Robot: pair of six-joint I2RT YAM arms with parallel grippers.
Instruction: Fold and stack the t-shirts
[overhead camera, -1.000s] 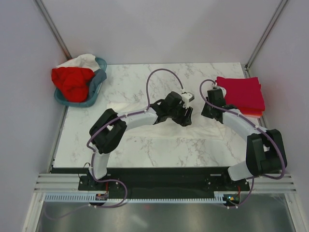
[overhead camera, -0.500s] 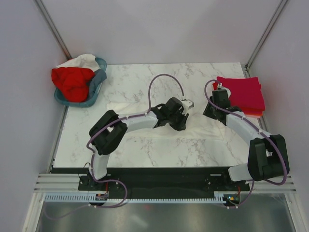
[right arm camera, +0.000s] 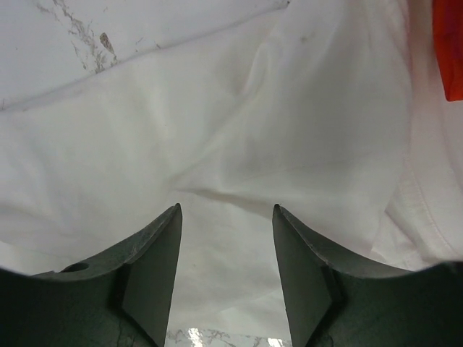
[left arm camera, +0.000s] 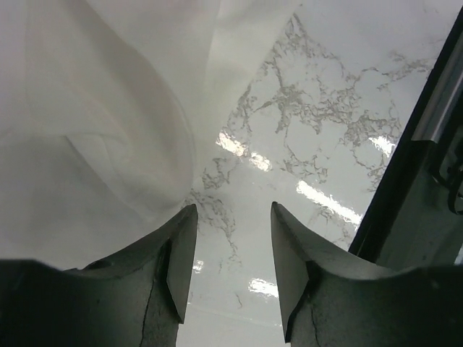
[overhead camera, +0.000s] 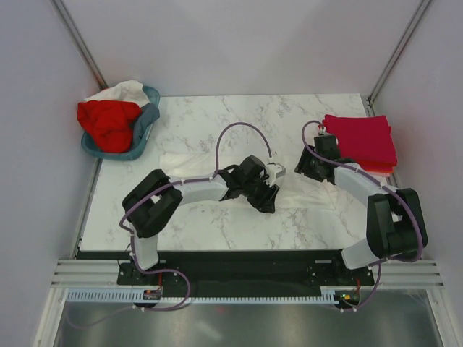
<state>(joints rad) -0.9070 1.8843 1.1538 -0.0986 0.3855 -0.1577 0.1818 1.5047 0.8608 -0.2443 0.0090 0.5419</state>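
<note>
A large white t-shirt lies spread across the middle of the marble table and blends with it. My left gripper is open and empty, just off the shirt's near edge; in the left wrist view the white cloth lies up and to the left of the jaws, bare marble between them. My right gripper is open, its jaws hovering over the white cloth without gripping it. A folded crimson-pink and red stack sits at the right rear; its orange-red edge shows in the right wrist view.
A teal basket at the left rear holds a bright red shirt and a white cloth. The table's dark near edge lies close to my left gripper. Cage posts stand at both rear corners.
My left gripper has moved toward the near edge of the table, off the white shirt. My right gripper has stayed almost in place beside the stack.
</note>
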